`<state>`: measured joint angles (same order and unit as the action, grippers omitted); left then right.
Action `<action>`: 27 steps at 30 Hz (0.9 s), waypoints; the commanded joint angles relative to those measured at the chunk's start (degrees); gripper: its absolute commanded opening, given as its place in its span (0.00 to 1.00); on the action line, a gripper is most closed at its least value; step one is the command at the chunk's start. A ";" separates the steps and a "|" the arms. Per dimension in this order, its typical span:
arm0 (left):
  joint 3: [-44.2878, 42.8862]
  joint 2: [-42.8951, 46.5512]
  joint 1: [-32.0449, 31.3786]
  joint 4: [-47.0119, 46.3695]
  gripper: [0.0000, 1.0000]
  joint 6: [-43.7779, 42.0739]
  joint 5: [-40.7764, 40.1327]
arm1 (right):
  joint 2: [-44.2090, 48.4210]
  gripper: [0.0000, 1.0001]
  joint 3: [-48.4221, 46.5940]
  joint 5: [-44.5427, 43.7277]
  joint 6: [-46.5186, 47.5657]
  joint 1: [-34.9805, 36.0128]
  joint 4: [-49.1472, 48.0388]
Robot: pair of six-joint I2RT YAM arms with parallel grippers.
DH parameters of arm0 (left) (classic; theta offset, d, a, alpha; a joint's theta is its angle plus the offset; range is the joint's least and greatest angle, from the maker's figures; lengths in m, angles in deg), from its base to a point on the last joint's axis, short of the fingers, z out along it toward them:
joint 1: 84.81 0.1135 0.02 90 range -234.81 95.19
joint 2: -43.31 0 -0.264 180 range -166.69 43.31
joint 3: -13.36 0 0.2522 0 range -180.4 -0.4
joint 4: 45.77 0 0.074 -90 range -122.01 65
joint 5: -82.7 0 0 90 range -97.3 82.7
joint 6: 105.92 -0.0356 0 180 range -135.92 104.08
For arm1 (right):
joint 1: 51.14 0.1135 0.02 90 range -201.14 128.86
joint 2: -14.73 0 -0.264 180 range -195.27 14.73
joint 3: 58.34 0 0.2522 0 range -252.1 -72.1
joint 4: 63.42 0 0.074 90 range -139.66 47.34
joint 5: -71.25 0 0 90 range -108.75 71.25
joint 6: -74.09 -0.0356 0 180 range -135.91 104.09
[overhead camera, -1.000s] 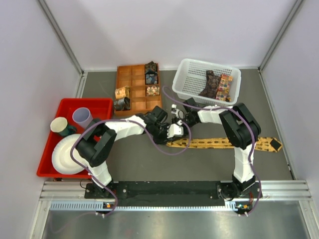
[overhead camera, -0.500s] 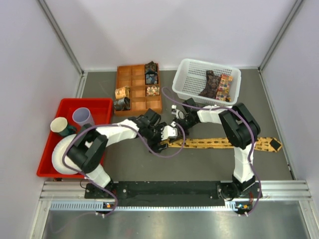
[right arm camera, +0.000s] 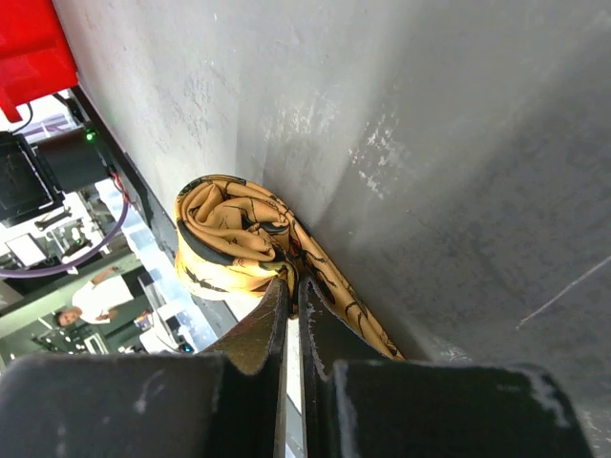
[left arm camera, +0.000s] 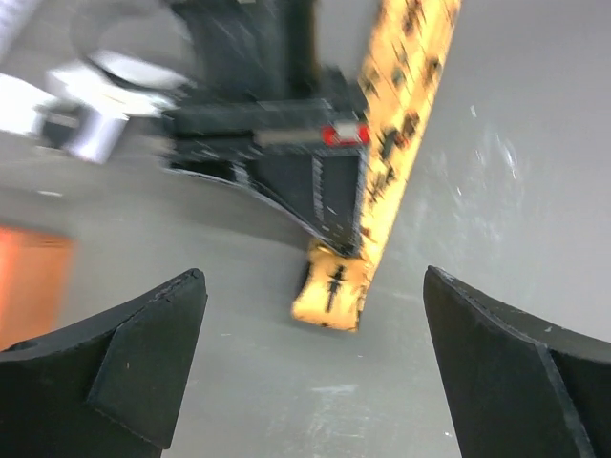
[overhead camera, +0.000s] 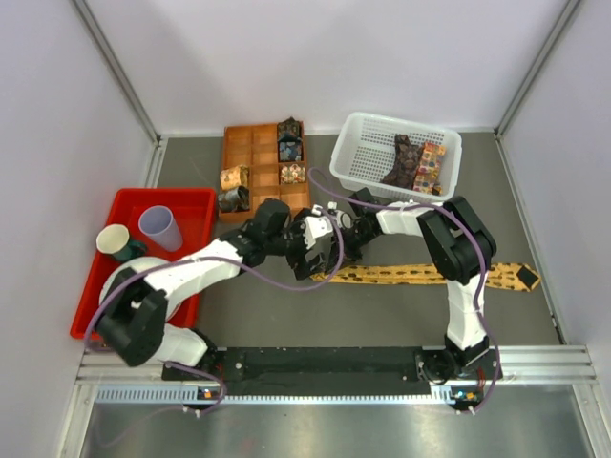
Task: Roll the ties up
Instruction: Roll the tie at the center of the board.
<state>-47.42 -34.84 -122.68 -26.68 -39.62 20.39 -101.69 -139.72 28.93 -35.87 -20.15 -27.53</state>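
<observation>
A golden-yellow tie [overhead camera: 430, 275] with dark markings lies stretched across the table, its wide end at the right. My right gripper [overhead camera: 346, 252] stands over its narrow left end. In the right wrist view the gripper [right arm camera: 292, 283] is shut, pinching a fold of the loosely curled tie [right arm camera: 229, 239]. My left gripper [overhead camera: 319, 256] hovers just left of it, open with nothing between its jaws. From the left wrist, the gripper [left arm camera: 315, 382] faces the tie's end [left arm camera: 332, 294] from a short way off. Rolled ties [overhead camera: 289, 141] sit in the tray; more ties [overhead camera: 403, 162] lie in the basket.
The orange-brown compartment tray [overhead camera: 250, 153] stands at the back left of centre, the white mesh basket [overhead camera: 348, 143] to its right. A red bin [overhead camera: 191, 200] on the left holds two cups [overhead camera: 158, 225] and a white plate [overhead camera: 119, 286].
My left gripper has opened, let go of the tie's end and risen. My right gripper has shut on the tie's curled end.
</observation>
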 commanded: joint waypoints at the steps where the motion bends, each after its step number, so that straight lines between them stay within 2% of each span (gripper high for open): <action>1: -1.58 -4.99 0.86 5.84 0.99 -7.20 4.92 | -1.09 0.00 -1.82 -3.29 2.56 0.39 1.16; 4: 0.44 -5.34 0.87 4.70 0.98 -11.44 2.22 | -1.09 0.00 -1.73 -3.82 3.00 0.39 1.60; 10: -4.30 -13.24 0.78 12.07 0.83 -17.42 3.25 | -1.27 0.00 -1.73 -4.26 3.18 0.31 1.51; 19: -6.76 -17.29 0.69 10.50 0.80 -19.36 2.29 | -1.70 0.00 -1.47 -5.14 3.88 0.39 2.21; 21: -7.73 -17.65 0.69 11.20 0.76 -19.45 2.99 | -1.62 0.00 -1.38 -5.49 4.06 0.39 2.30; 27: -10.63 -18.71 0.60 15.58 0.53 -20.76 5.80 | -1.88 0.00 -1.29 -6.46 4.15 0.31 2.57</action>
<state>-54.96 -53.35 -122.02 -14.36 -58.22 22.57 -101.83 -140.18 28.45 -34.47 -20.13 -26.66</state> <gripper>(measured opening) 0.602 0.014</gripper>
